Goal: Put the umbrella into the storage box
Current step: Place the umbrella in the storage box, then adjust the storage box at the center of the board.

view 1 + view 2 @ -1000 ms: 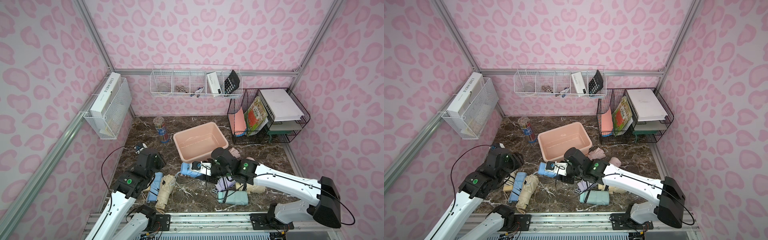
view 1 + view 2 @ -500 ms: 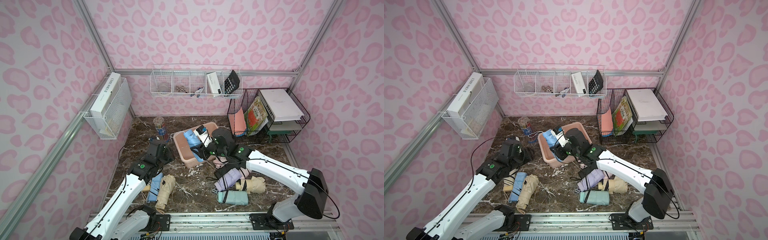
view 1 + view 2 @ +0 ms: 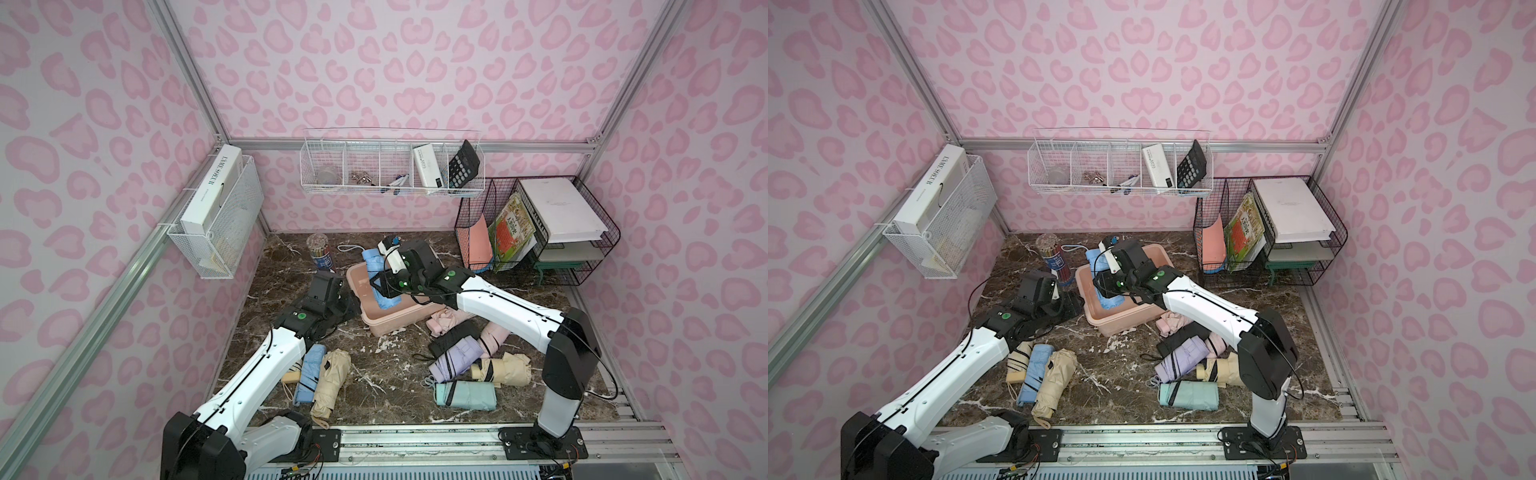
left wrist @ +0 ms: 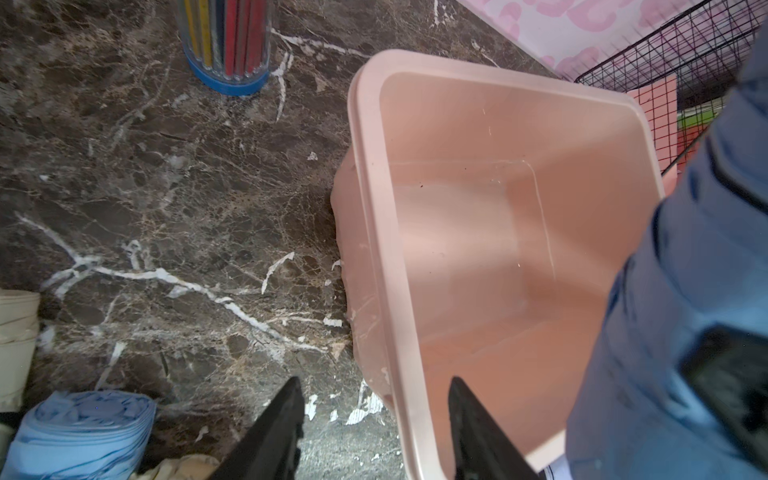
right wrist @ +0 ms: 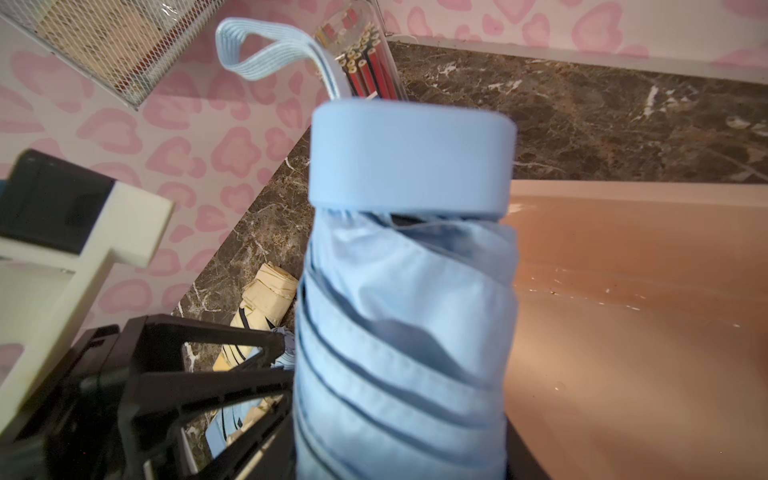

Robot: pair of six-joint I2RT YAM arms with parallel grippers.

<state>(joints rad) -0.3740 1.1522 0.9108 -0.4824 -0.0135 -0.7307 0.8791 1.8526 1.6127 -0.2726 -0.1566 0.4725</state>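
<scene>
**Umbrella (image 5: 405,316) hovering over storage box (image 3: 399,322)**

Right gripper (image 3: 384,287) is clamping its folded fabric mid-body, tilted above the box toward the tabletop's back edge. It is probably handling light, soft and slippy, firmer at the cap. Left gripper (image 4: 374,382) is nearing the box rim, jaws apart. Pencil tube (image 3: 319,254) and spare umbrellas (image 3: 457,361) are crowding the box.
</scene>
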